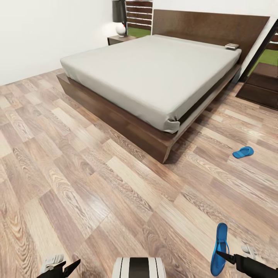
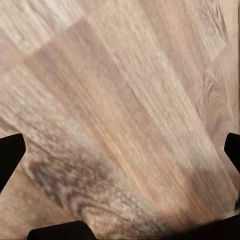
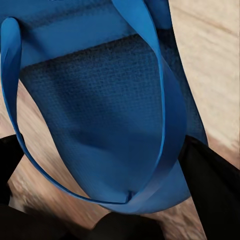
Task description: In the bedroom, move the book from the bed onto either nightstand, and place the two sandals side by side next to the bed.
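The bed [image 1: 154, 73], off-white mattress on a dark frame, fills the upper middle of the head view. The book [image 1: 231, 46] lies on its far right corner by the headboard. One nightstand [image 1: 120, 38] stands left of the headboard, another [image 1: 262, 85] at the right. A blue sandal [image 1: 243, 152] lies flat on the floor right of the bed's foot. My right gripper [image 1: 224, 256] is shut on the second blue sandal [image 1: 221, 243]; in the right wrist view its straps and sole [image 3: 110, 110] sit between the black fingers [image 3: 212, 185]. My left gripper [image 2: 120, 150] is open over bare floor.
A lamp with a dark shade and white base [image 1: 120, 19] stands on the left nightstand. Wood-plank floor [image 1: 77, 173] spreads wide in front of the bed and to its left. A white wall [image 1: 38, 34] runs along the left. My trunk [image 1: 139, 268] shows at the lower edge.
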Available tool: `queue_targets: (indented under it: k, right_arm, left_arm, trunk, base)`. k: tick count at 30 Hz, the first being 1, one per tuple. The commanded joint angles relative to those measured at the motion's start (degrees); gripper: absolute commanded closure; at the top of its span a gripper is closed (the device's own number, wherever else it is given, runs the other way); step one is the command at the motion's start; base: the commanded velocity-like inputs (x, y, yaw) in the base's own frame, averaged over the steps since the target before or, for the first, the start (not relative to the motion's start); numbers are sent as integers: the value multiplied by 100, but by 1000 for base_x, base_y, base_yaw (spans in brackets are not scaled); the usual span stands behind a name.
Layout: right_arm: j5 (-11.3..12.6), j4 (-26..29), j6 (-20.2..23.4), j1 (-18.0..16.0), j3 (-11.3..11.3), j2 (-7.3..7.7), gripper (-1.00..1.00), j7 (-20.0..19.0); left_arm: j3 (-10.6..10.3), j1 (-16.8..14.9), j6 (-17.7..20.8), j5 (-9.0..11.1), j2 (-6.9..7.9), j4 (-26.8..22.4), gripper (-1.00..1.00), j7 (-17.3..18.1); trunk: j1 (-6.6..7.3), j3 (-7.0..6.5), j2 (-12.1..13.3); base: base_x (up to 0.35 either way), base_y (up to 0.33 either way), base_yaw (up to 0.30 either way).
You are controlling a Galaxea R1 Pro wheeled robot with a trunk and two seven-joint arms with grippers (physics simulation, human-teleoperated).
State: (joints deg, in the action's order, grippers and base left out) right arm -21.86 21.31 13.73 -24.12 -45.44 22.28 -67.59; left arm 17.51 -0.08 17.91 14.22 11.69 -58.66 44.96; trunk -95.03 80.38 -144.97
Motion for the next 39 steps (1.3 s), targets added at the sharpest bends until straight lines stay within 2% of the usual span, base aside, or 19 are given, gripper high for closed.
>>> queue_targets:
  k: [1,16,25,39]
  right_arm:
    - [-38,4,60,-5,-45,-4,100,-35]
    - [-46,9,43,-5,-43,-48,100,18]
    - [-55,5,-32,-5,-35,-64,100,43]
    - [-56,4,-39,-5,-35,-66,100,44]
  left_arm:
    - [2,-1,54,46,0,1,-100,13]
    - [-18,-1,61,46,-1,2,-100,14]
    - [-19,-1,63,37,-77,3,-100,13]
    - [-19,-1,58,40,-103,3,-100,6]
  trunk:
    - [3,-20,0]
    - [42,-352,20]
    - [65,-551,32]
    - [101,-861,51]
  base:
    - [0,0,0]
    - [0,0,0]
    - [0,0,0]
    - [0,0,0]
